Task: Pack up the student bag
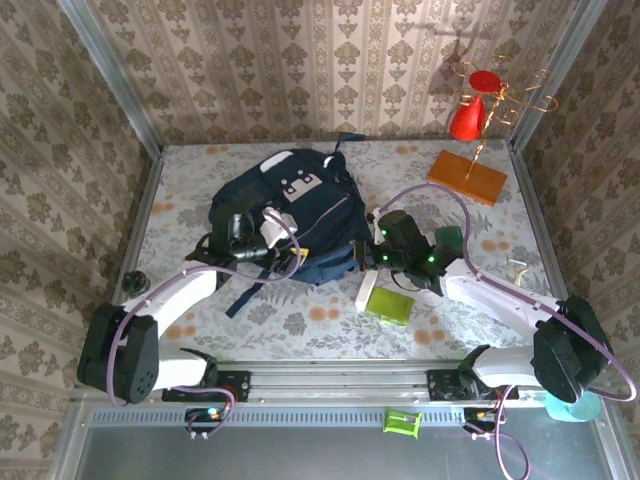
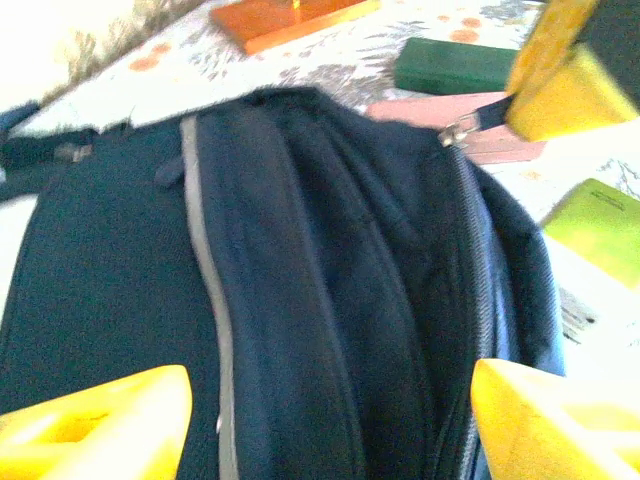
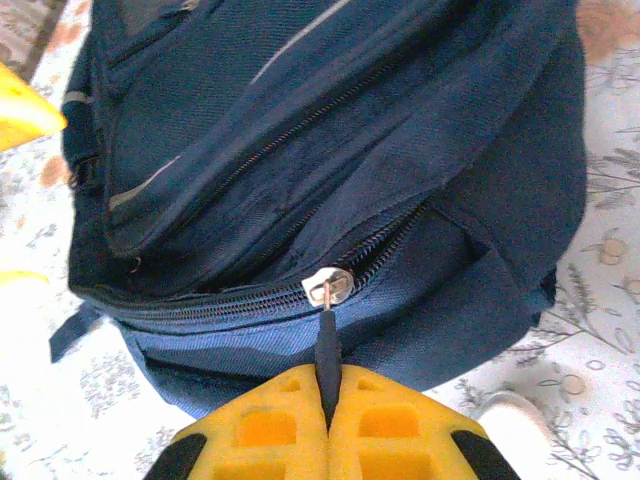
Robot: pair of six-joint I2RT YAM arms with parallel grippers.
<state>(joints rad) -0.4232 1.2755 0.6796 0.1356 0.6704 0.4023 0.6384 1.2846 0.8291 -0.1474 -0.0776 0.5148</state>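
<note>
Your left end effector [image 2: 330, 425] hangs released, fingers spread wide over the student bag [image 1: 300, 205], which lies on the tabletop [image 1: 300, 322] between both arms. Your right end effector [image 3: 328, 405] is clenched on the bag's zipper pull [image 3: 326, 340].

student bag [image 2: 330, 300] cut off at bottom edge; pink slab [image 2: 512, 148] half hidden behind.
</note>
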